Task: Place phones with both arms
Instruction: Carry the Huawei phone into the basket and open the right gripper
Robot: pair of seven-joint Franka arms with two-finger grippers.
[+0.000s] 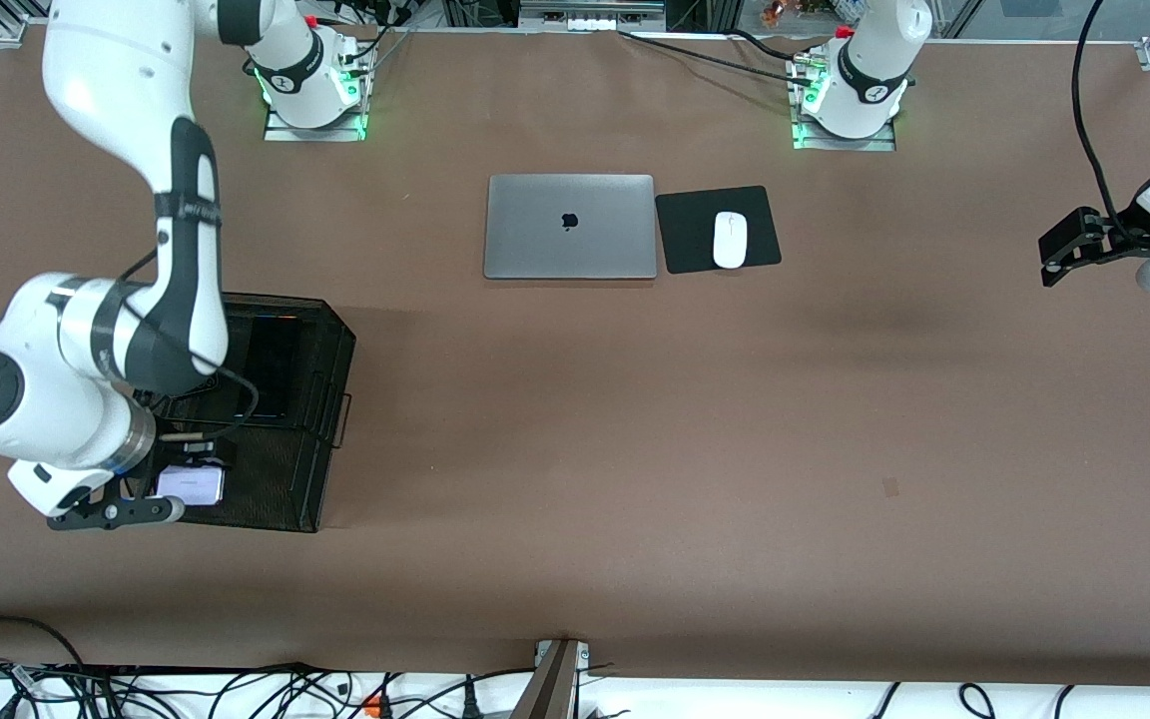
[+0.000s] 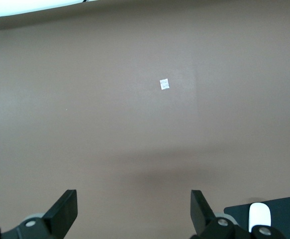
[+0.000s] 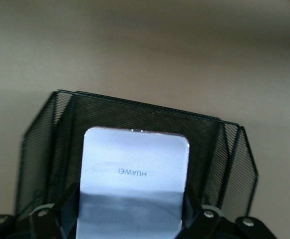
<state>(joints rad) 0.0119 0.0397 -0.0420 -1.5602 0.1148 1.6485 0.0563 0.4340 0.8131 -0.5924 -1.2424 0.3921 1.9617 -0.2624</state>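
The right gripper [image 3: 132, 219] clamped its jaws on the small squarish white-lavender phone [image 3: 134, 186] over the black wire-mesh tray [image 1: 320, 399]; the left gripper [image 2: 134, 211] waited above the brown tabletop [image 2: 135, 99], jaws wide apart.

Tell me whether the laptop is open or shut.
Shut. The grey laptop lies flat on the table with its lid down, logo facing up; no screen or keyboard shows.

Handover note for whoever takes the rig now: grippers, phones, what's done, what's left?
Right gripper: shut on the white phone, over the mesh tray at the right arm's end.
Left gripper: open, empty, waiting over bare table at the left arm's end.
A dark phone lies in the tray.
Done: white phone gripped.
Left: place it; the left arm has handled nothing yet.
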